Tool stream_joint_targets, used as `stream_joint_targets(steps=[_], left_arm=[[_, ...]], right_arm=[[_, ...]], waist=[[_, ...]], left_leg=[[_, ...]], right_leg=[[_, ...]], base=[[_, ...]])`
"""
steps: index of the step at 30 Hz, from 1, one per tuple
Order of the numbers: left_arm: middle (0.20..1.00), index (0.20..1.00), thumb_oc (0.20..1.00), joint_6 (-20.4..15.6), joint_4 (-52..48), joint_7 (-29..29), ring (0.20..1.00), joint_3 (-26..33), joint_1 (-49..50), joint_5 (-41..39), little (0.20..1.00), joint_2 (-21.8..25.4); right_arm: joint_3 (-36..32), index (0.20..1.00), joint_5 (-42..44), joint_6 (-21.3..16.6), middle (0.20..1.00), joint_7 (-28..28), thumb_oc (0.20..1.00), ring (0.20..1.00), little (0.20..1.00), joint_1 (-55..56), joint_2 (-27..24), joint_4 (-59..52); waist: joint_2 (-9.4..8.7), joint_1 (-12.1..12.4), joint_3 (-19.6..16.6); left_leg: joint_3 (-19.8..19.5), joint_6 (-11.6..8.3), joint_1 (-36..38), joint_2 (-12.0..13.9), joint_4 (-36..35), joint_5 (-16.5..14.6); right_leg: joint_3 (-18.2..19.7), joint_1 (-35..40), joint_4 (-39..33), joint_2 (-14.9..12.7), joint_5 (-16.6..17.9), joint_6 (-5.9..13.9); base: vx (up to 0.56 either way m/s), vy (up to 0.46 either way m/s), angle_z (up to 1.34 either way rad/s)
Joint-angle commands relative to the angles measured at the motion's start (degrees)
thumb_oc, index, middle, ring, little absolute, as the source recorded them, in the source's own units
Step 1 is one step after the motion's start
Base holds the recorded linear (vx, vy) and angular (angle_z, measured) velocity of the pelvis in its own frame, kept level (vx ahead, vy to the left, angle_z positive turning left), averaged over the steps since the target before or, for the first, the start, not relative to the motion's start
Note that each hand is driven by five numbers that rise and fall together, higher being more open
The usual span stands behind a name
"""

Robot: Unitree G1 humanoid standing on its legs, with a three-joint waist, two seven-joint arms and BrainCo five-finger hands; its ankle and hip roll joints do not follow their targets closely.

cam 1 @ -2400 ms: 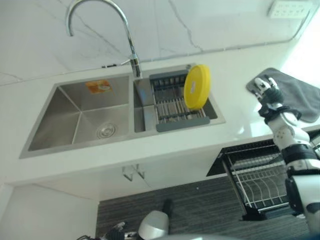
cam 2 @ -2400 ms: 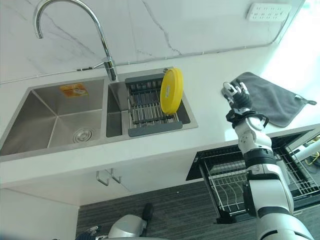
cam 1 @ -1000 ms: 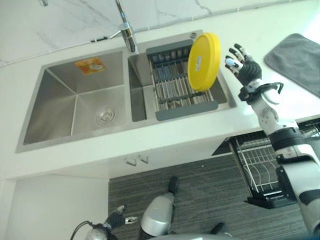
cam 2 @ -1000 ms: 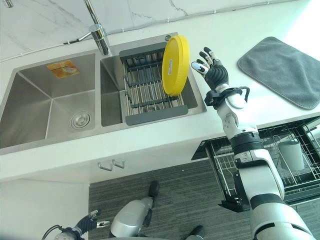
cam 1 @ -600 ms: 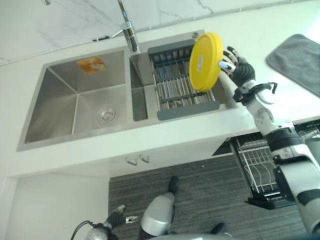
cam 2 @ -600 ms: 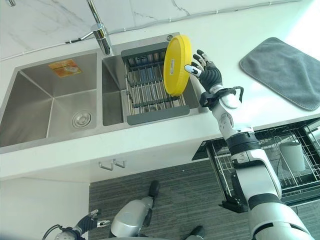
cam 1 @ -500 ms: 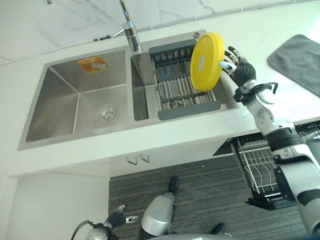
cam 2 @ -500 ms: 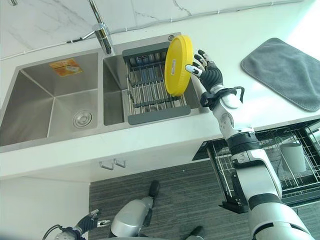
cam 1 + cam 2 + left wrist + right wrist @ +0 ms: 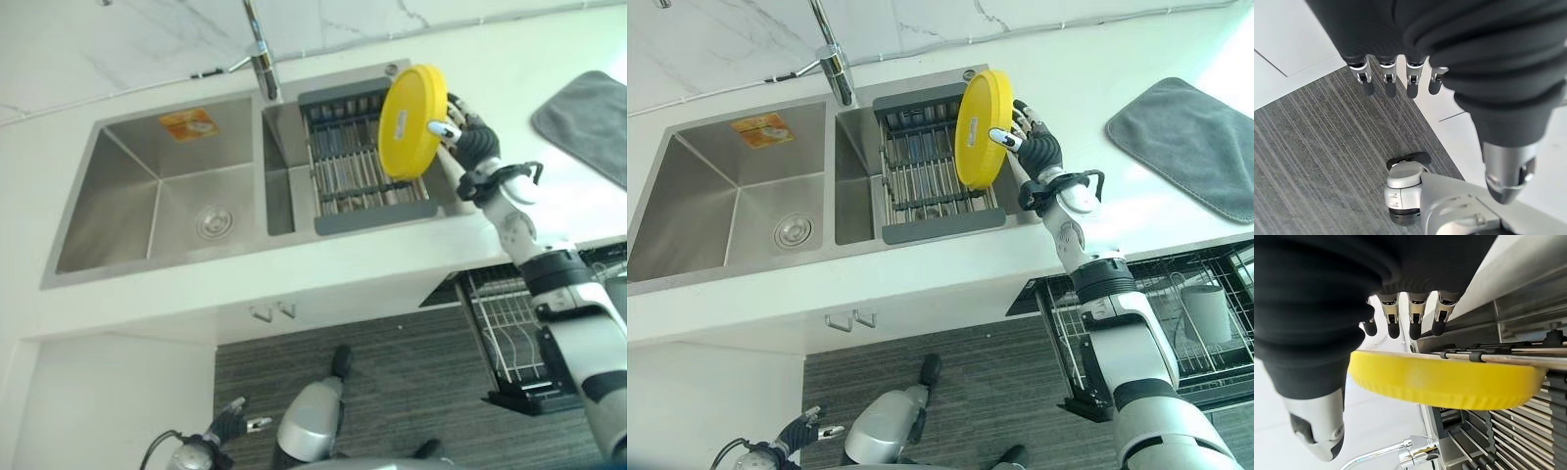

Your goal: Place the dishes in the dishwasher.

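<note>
White counter carries a 2-bowl sink; yellow plate stands on edge in the drying rack of its right bowl. Right hand is at the plate's rim, fingers straight behind it, thumb in front, not clamped. Left hand hangs relaxed above the floor.

Silver fingers, dark ribbed covers

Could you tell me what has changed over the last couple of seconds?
The right hand moved from over the grey cloth across the counter to the yellow plate, its open fingers now bracketing the rim without a closed grip. The plate stays upright in the sink rack; the left hand stays low and idle.
</note>
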Motion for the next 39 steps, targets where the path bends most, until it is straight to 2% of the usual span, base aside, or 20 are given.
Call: stream_joint_targets(steps=[1, 5, 16, 23, 39], left_arm=[[1.0, 1.0, 1.0, -0.29, 0.68, 0.39, 1.0, -2.77, 0.01, -1.69, 1.0, 0.64], [1.0, 1.0, 1.0, 0.18, 0.89, 0.88, 1.0, -2.37, -0.04, -3.26, 1.0, 0.45], [1.0, 1.0, 1.0, 0.53, 0.5, 0.92, 1.0, -2.63, -0.4, -1.48, 1.0, 0.32], [1.0, 1.0, 1.0, 1.15, 0.14, 1.25, 1.0, -3.17, -1.02, -1.52, 1.0, 0.3], [1.0, 1.0, 1.0, 1.31, 0.34, 1.41, 1.0, -3.72, -2.2, -1.42, 1.0, 0.48]], right_arm=[[1.9, 1.0, -0.59, -2.19, 1.0, 0.47, 1.0, 1.0, 1.0, -5.71, -2.7, 0.22], [1.92, 1.0, -0.61, -2.46, 1.0, 0.21, 1.0, 1.0, 1.0, -5.9, -2.78, 0.87], [2.35, 1.0, -2.19, -2.14, 1.0, -0.48, 1.0, 1.0, 1.0, -6.5, -3.19, 1.88], [2.72, 1.0, -4.81, -2.07, 1.0, -5.54, 1.0, 1.0, 1.0, -8.05, -3.43, 3.78], [4.99, 1.0, -6.22, -1.84, 1.0, -6.46, 1.0, 1.0, 1.0, -11.1, -3.27, 6.94]], waist=[[2.07, 1.8, -2.14], [2.18, 1.89, -2.07], [2.29, 2.23, -1.87], [2.52, 2.39, -1.24], [2.86, 3.09, -0.25]], left_leg=[[0.11, -1.87, 1.45, 2.64, 0.06, -3.25], [-0.11, -1.84, 1.37, 2.53, 0.06, -3.23], [-0.66, -1.62, 1.31, 2.15, 0.08, -3.13], [-0.87, -1.53, 0.81, 2.08, 0.14, -2.94], [-1.17, -1.5, 0.02, 1.84, 0.29, -2.57]], right_leg=[[0.83, -6.09, 11.13, -3.16, -2.16, -0.58], [0.91, -6.2, 11.26, -3.14, -2.29, -0.66], [0.65, -6.42, 11.94, -3.56, -2.23, -0.71], [0.88, -7.06, 12.44, -3.76, -2.23, -0.82], [0.68, -7.71, 13.1, -4.28, -2.26, -1.0]], base=[[-0.01, 0.022, 0.13], [-0.01, 0.009, 0.03], [0.0, 0.003, 0.01], [0.0, 0.0, 0.0], [0.0, 0.001, 0.0]])
